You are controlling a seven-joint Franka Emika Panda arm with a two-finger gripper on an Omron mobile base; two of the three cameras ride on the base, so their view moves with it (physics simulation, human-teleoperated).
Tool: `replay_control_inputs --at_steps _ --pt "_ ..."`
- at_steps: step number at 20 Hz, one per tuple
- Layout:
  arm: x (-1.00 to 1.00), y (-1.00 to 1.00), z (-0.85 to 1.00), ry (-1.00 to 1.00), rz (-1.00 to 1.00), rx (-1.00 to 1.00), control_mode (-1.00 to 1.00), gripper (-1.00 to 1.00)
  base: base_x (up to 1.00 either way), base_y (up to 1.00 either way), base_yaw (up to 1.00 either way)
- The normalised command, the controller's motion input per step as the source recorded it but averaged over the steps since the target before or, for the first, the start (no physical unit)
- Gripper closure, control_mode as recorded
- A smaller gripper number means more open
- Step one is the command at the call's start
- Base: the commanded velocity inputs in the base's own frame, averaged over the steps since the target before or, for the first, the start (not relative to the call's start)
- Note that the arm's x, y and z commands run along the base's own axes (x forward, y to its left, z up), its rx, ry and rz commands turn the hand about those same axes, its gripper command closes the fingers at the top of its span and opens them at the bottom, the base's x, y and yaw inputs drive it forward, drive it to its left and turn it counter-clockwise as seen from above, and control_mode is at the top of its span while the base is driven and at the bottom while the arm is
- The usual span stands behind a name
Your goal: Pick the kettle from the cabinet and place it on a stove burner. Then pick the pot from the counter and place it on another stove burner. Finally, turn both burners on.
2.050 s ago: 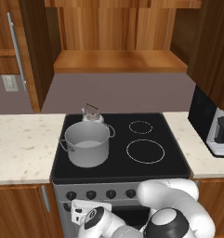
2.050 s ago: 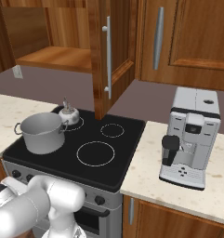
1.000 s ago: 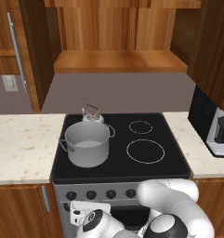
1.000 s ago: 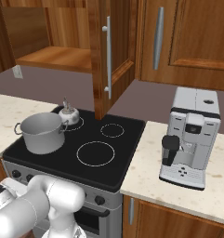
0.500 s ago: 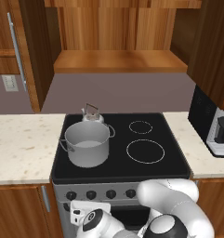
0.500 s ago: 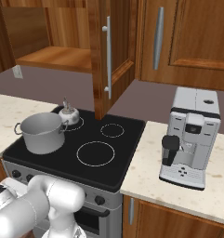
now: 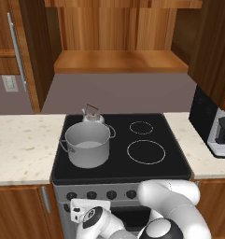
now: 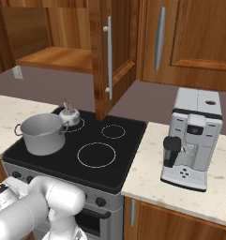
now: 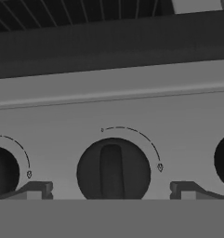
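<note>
Wide grey pot w/ 2 loop handles sits on front-left burner; small shiny kettle just behind it. Tool open, fingers either side of black knob.

Pot and kettle on the stove, arm low in front

The pot sits on the front left burner of the black stove, with the kettle just behind it on the rear left burner. Both right burners are bare. Above, the cabinet stands open, its shelf bare. The counter flanks the stove; a coffee machine stands at right.
</note>
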Motion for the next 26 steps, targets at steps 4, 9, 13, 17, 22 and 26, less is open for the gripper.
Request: replay_control_inputs --at_steps 4,9,13,17,22,26 --pt "0.02 0.00 0.00 0.00 0.00 -0.01 -1.00 -1.00 0.00 0.00 0.00" --pt "0.02 0.00 0.00 0.00 0.00 -0.01 -1.00 -1.00 0.00 0.00 0.00" --pt "0.06 0.00 -0.01 0.00 0.00 -0.01 -1.00 -1.00 0.00 0.00 0.00" --pt "0.10 -0.01 0.00 0.00 0.00 -0.02 -1.00 -1.00 0.00 0.00 0.00" --pt "0.07 -0.01 -0.05 0.00 0.00 -0.02 -1.00 -1.00 0.00 0.00 0.00" --pt "0.05 0.00 -0.11 0.00 0.00 -0.03 -1.00 -1.00 0.00 0.00 0.00"
